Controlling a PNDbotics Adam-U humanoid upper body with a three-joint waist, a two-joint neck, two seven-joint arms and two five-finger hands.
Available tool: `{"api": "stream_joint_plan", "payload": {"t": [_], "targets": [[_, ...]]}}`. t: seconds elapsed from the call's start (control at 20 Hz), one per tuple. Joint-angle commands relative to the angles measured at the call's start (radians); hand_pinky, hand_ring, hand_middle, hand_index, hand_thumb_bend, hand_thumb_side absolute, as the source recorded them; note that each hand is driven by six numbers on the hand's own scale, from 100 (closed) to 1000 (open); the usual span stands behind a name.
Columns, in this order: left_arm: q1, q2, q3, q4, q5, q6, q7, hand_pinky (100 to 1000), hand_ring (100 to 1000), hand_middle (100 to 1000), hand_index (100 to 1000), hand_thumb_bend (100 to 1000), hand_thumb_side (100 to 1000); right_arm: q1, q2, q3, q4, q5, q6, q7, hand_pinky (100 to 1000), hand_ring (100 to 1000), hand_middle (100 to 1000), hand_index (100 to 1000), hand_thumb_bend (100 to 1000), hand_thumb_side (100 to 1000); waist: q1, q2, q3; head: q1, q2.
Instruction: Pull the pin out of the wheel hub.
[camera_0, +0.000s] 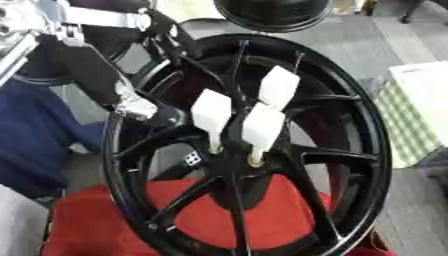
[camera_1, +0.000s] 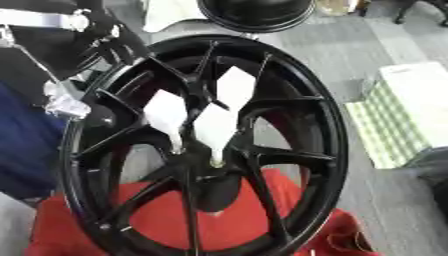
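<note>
A black spoked wheel (camera_0: 350, 100) lies nearly flat on a red cloth (camera_0: 210, 220). Three pins with white cube-shaped handles stick out of its hub (camera_0: 234, 165): a left pin (camera_0: 212, 112), an upper pin (camera_0: 278, 86) and a front pin (camera_0: 262, 127). Brass tips show where the left and front pins enter the hub. My left arm comes in from the upper left. Its black left hand (camera_1: 109, 45) lies at the rim's upper left edge, fingers spread and relaxed, well apart from the pins. The right hand shows in neither view.
A blue cloth (camera_0: 35, 130) hangs at the left. A white and green chequered box (camera_0: 411, 115) stands on the grey floor at the right. A black round object (camera_0: 271, 12) sits behind the wheel at the top. A silver bracket (camera_0: 136, 106) is beside the rim's left side.
</note>
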Motion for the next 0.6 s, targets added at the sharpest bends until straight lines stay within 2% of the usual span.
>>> {"api": "stream_joint_plan", "payload": {"t": [0.05,0.25,0.6], "targets": [[-0.029,0.005,0.002,0.006,-0.005,-0.012,-0.014,827,854,885,916,507,293,-0.021,-0.019,-0.006,-0.003,0.009,0.0,0.002,742,663,613,707,100,659,-0.004,-0.015,-0.003,0.006,-0.015],[-0.034,-0.002,0.0,0.015,0.0,-0.029,-0.03,828,858,892,914,492,208,-0.024,-0.015,-0.001,-0.001,0.011,0.002,0.003,741,662,611,706,100,661,-0.003,-0.008,-0.007,0.009,-0.016],[-0.046,-0.018,-0.005,0.034,0.007,-0.042,-0.046,818,854,882,901,471,188,-0.033,-0.007,0.006,-0.001,0.014,0.005,0.007,741,660,610,705,100,666,-0.001,0.001,-0.011,0.013,-0.018]]}}
